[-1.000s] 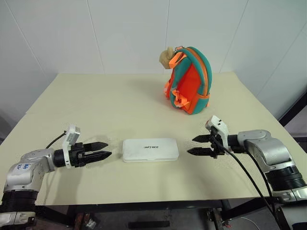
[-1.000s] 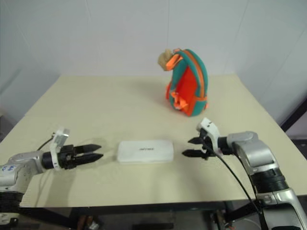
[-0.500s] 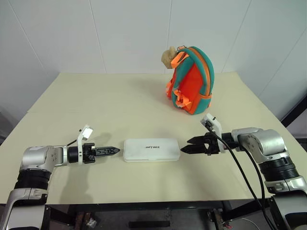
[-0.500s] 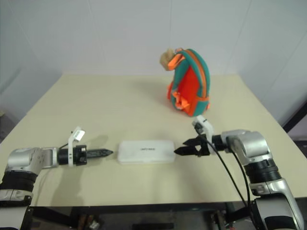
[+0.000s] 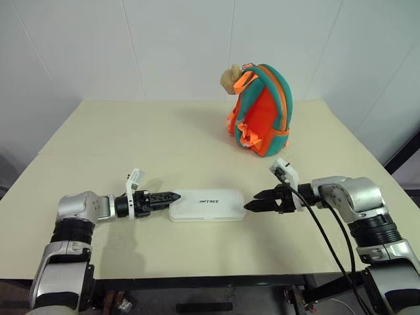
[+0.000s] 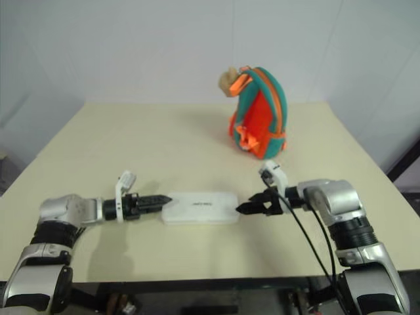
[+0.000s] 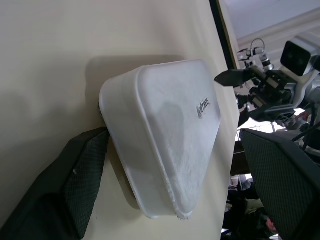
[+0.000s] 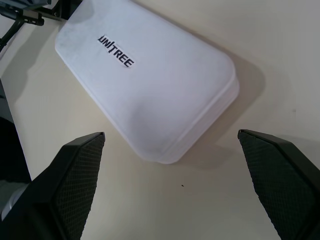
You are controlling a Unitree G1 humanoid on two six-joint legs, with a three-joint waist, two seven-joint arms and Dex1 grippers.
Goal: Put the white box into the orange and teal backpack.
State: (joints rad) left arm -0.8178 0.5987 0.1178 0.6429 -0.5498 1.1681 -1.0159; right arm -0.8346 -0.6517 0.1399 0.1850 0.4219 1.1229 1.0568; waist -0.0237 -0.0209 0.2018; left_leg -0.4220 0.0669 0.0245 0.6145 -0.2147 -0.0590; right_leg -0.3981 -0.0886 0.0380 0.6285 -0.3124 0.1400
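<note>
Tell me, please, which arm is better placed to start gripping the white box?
Left, narrowly: the open left gripper already straddles the white box's end, while the open right gripper sits just off the other end.

A pale cream table [image 5: 131, 138] with a smooth matte top carries two things. The white box [image 5: 207, 205] lies flat near the table's front edge, about midway along it, its long side parallel to that edge. The orange and teal backpack [image 5: 262, 118] stands upright toward the back edge, right of centre, well apart from the box.
</note>
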